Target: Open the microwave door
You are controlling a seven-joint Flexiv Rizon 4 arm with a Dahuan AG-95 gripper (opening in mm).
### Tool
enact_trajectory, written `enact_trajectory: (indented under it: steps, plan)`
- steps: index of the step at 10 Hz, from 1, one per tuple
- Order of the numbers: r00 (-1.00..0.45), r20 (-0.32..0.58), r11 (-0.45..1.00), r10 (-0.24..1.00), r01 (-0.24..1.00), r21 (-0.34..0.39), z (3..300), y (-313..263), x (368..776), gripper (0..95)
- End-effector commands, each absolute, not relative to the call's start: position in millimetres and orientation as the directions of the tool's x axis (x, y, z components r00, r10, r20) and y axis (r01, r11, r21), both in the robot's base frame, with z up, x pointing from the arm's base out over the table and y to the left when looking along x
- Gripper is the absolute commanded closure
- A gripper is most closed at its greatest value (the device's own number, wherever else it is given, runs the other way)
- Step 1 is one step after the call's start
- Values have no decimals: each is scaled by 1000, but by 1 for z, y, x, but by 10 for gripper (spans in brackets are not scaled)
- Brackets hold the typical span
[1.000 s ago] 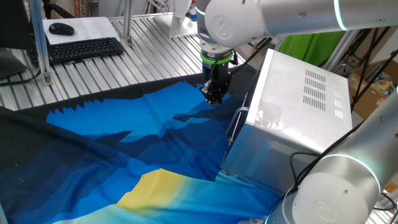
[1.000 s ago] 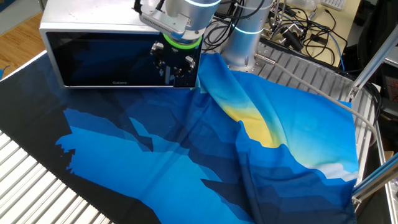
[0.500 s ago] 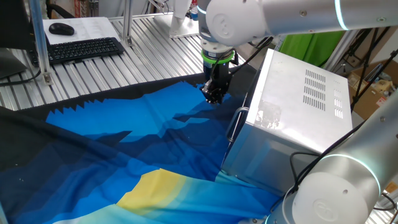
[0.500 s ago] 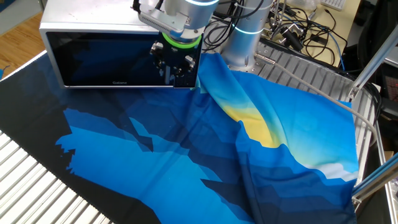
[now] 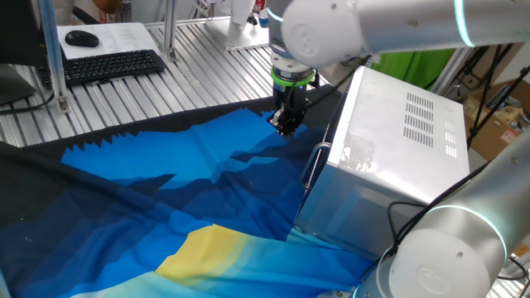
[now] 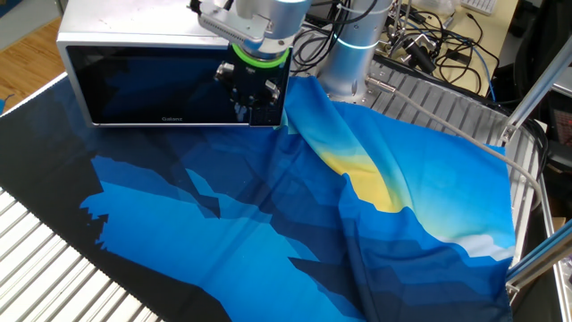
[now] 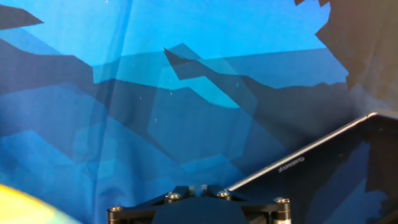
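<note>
The microwave (image 5: 397, 141) stands at the right of one fixed view, a silver box with vent slots. Its door (image 6: 143, 85) is shut, dark glass in a silver frame, and the slim vertical handle (image 5: 312, 168) shows on the front. My gripper (image 5: 286, 124) hangs just in front of the door's right part (image 6: 250, 100), a little above the cloth and beyond the handle. In the hand view the fingertips (image 7: 199, 186) are pressed together with nothing between them, and the door's lower edge (image 7: 298, 160) runs past them on the right.
A blue cloth (image 5: 166, 190) with a yellow patch (image 6: 371, 183) covers the table in front of the microwave. A keyboard (image 5: 112, 64) and mouse (image 5: 81, 38) lie at the back left. Cables (image 6: 429, 45) and a metal frame post (image 6: 536, 89) stand at the other side.
The fingers have closed from partly open to shut. The arm's upper body has shifted slightly; the gripper stays in front of the door.
</note>
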State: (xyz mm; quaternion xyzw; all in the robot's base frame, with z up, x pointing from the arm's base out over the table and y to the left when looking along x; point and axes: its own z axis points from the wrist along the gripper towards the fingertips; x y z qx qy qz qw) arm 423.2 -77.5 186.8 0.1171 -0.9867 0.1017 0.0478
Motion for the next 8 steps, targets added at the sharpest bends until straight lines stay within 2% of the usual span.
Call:
enact_trajectory:
  steps: [1, 5, 6, 8]
  plan:
    - [-965, 160, 952, -210, -239, -190, 186, -76, 427, 950]
    - [-964, 172, 948, -204, -239, -212, 186, -76, 427, 950]
    - [-963, 174, 948, -204, -239, -211, 186, -76, 427, 760]
    - [-962, 186, 948, -201, -238, -210, 187, -79, 425, 760]
